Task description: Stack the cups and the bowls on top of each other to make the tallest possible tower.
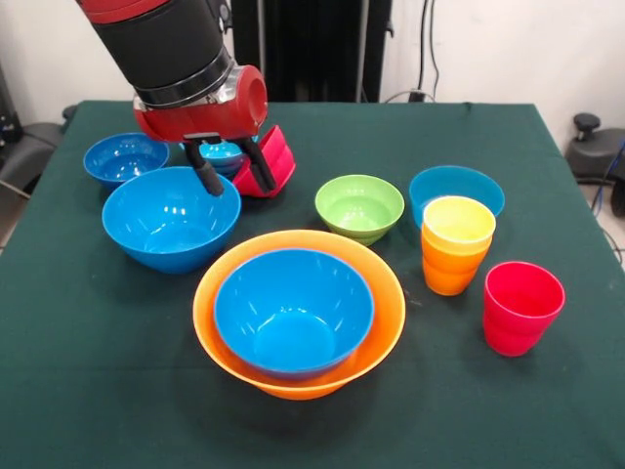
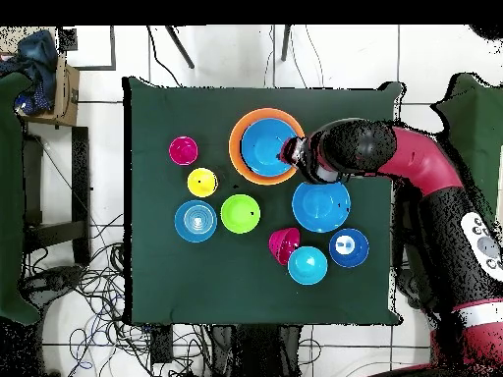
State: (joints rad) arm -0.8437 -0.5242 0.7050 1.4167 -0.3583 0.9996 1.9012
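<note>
Tower (image 1: 299,315) sits near the front middle of the bench (image 1: 88,391), so far only the big orange bowl (image 1: 376,337) with a large blue bowl (image 1: 293,308) nested inside, widest at the bottom for a steady base. Jaws (image 1: 232,174) hang spread and empty above the rim of the tower's blue bowl, near a second large blue bowl (image 1: 169,217), likely the next piece by size. Just behind, a pink bowl (image 1: 273,161) tipped on its side against a small light-blue bowl (image 1: 223,152); further left a dark-blue bowl (image 1: 124,157). Off to the right, a green bowl (image 1: 358,206), another blue bowl (image 1: 457,186), a yellow cup (image 1: 459,221) nested in an orange cup (image 1: 451,266), and a red cup (image 1: 522,305). Nothing blocking the short path to the tower, though the arm (image 2: 413,157) hides part of it from overhead.
</note>
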